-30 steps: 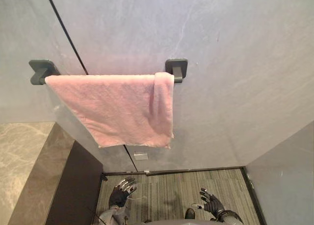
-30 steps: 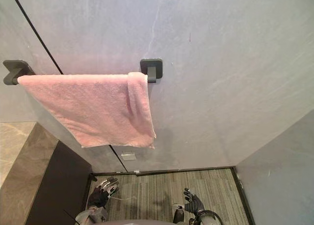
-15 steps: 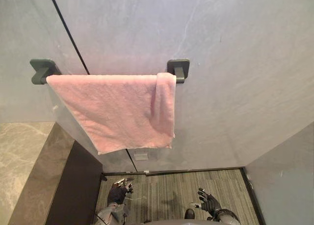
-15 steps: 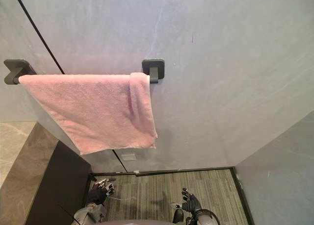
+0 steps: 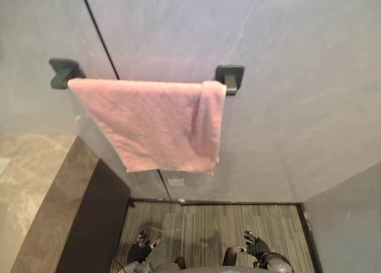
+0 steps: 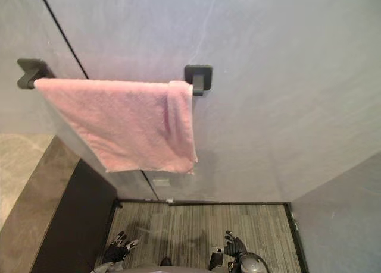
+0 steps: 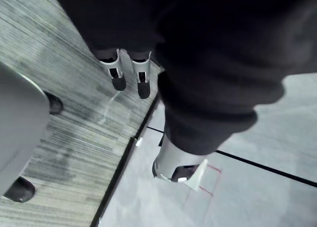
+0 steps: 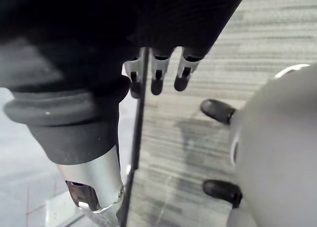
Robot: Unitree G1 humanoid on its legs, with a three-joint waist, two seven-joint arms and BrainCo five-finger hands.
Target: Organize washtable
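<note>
Left eye view, pink towel (image 5: 156,118) still on rail (image 5: 230,78), L hand (image 5: 141,250) + R hand (image 5: 257,247) lower, fingers released.

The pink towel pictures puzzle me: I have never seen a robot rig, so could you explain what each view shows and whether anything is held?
This is a two-armed humanoid robot. The two wide pictures come from a stereo camera on its head: a pink towel hangs over a dark rail on the grey wall, a stone washtable top lies to the left, and striped carpet is below. The left hand and right hand hang low above the carpet. The two close pictures come from cameras on the wrists, looking along each hand at the floor. Both hands are open and hold nothing.
</note>
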